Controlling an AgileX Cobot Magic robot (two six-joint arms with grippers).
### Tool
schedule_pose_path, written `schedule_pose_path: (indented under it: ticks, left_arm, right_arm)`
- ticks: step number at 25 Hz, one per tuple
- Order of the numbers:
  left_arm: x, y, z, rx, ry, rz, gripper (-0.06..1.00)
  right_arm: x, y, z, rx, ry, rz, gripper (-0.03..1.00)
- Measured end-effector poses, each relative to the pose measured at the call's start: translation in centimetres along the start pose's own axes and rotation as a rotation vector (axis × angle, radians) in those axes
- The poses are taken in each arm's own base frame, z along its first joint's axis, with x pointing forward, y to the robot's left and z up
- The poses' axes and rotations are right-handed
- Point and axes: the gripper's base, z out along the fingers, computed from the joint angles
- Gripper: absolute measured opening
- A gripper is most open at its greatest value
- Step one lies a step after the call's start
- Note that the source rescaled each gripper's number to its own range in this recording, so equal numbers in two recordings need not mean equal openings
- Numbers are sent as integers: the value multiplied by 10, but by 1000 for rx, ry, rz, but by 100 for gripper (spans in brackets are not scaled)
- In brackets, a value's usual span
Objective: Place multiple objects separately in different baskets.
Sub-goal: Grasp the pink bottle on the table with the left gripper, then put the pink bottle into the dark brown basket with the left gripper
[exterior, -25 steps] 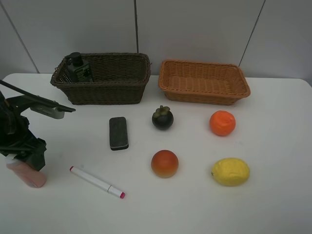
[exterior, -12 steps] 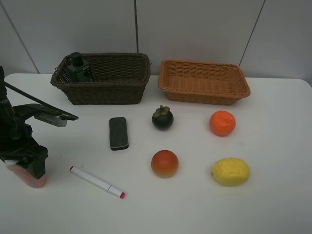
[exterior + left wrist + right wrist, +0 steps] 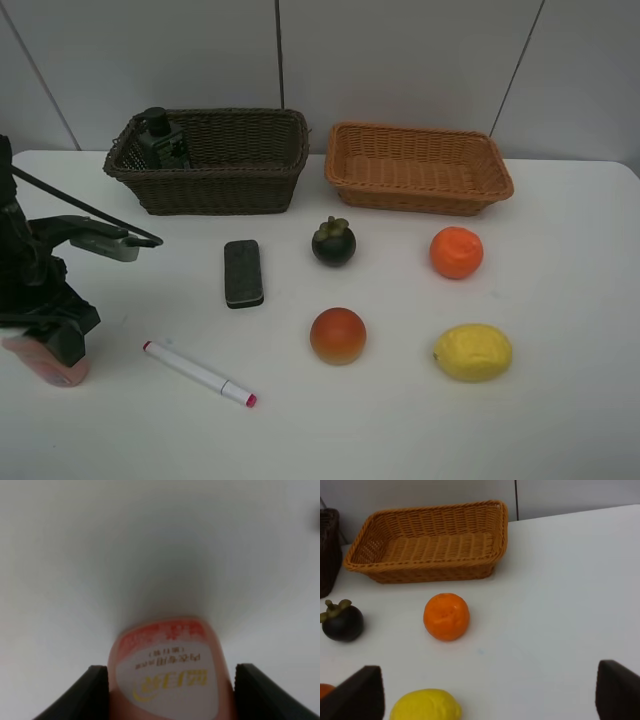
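L gripper pinching pink bottle at worktop near-left edge. 1 marker just right, 1 eraser beyond. R gripper spread wide. 2 baskets far: dark brown basket w/ 1 pump bottle, tan basket. 4 fruit well apart: mangosteen, orange, peach-like fruit, lemon.

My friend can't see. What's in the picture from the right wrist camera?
An orange lies on a white table near an empty light orange basket. A mangosteen and a yellow lemon lie close by, and the right gripper stands open.
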Motion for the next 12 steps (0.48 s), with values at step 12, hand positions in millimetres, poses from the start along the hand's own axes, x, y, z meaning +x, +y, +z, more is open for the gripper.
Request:
schedule_pose_path:
  ticks: [12]
  left_arm:
    - [-41,9,-76,21,41,-179,59]
  right_arm:
    - [0,0,0,0,0,0,99]
